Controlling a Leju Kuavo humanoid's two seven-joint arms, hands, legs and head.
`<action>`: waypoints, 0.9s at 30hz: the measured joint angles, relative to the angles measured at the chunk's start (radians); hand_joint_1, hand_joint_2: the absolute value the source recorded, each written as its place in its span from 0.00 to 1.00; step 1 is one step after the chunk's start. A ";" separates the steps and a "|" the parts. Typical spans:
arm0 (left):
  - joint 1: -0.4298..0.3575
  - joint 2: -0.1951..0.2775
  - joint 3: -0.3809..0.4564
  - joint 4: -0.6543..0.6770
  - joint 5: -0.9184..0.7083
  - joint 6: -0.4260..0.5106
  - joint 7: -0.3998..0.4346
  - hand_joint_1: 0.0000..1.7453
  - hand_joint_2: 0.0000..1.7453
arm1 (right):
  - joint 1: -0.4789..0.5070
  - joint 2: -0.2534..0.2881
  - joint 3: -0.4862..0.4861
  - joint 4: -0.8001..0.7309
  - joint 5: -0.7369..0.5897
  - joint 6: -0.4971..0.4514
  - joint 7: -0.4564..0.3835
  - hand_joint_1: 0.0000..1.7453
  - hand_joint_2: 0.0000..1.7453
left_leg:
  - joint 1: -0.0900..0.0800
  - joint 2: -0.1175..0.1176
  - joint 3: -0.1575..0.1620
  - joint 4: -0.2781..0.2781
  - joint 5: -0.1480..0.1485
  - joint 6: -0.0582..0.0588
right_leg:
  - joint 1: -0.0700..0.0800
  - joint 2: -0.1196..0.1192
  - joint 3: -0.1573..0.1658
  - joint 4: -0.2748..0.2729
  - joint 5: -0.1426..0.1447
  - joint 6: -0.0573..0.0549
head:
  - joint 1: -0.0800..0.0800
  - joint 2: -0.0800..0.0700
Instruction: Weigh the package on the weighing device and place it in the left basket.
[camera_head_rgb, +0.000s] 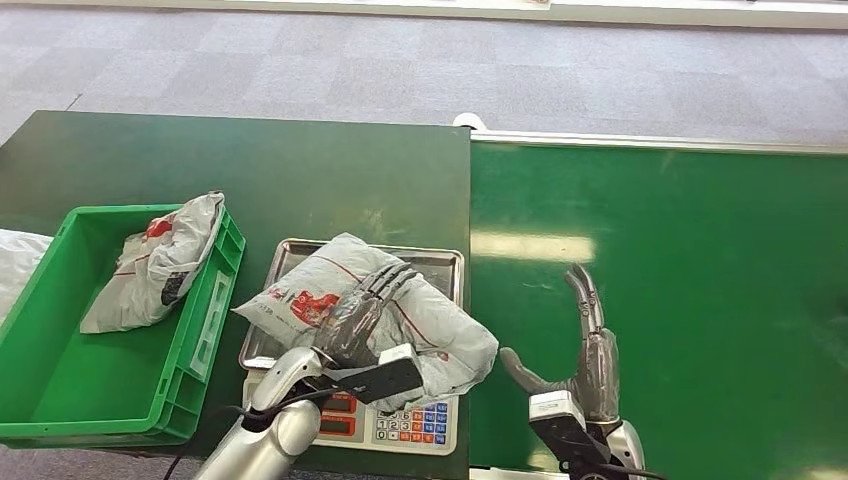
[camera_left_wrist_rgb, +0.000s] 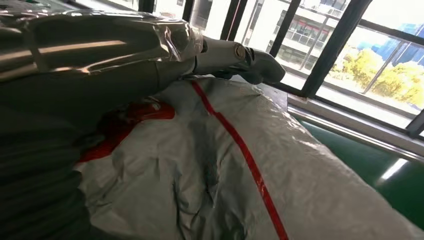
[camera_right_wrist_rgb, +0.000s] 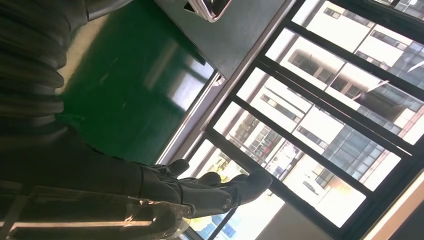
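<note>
Weighing step in hand, by the look of it: grey package (camera_head_rgb: 400, 320) with red markings lying across the steel pan of the scale (camera_head_rgb: 445, 262), overhanging the pan toward the right. Left hand (camera_head_rgb: 365, 305) laid flat on top of the package, fingers stretched along the wrapping; no closed grip shown, and from the left wrist view the fingers (camera_left_wrist_rgb: 240, 55) ran straight over the crumpled film beside a red stripe. Right hand (camera_head_rgb: 590, 360) hovering over the green belt (camera_head_rgb: 680, 250) just beside the scale, spread and holding nothing, thumb out to the side.

Next move, as judged: closing a hold on the package, lifting it clear of the pan, then carrying it left to the green basket (camera_head_rgb: 60, 400), where another grey parcel (camera_head_rgb: 160, 260) already leaned against the right wall. Slack, slippery film likely calling for a firm grasp, perhaps with both hands.

Writing: red and white print on the package too small to read; keypad (camera_head_rgb: 415, 425) on the scale showing coloured keys, some digits legible; display blurred. No brand made out.
</note>
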 joint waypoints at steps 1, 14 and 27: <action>-0.006 0.002 -0.009 0.015 -0.026 0.002 0.018 0.00 1.00 | 0.002 0.001 0.000 -0.001 0.001 0.003 0.000 0.00 1.00 | 0.000 0.000 0.000 0.000 0.000 0.000 | 0.000 0.000 0.001 0.000 0.000 0.000 | 0.000 0.000; -0.031 0.002 -0.024 0.062 -0.282 -0.054 0.163 0.97 1.00 | 0.047 0.009 -0.001 -0.039 0.016 0.008 -0.001 0.00 1.00 | 0.000 0.000 0.018 -0.001 -0.003 -0.001 | 0.000 0.000 0.018 0.000 -0.002 -0.002 | 0.000 0.000; 0.067 0.009 0.010 -0.093 0.019 0.012 -0.067 0.95 1.00 | 0.090 0.017 -0.005 -0.070 0.043 0.003 0.009 0.00 1.00 | 0.000 0.000 0.012 -0.001 -0.001 -0.001 | 0.000 0.000 0.012 0.000 -0.002 -0.001 | 0.000 0.000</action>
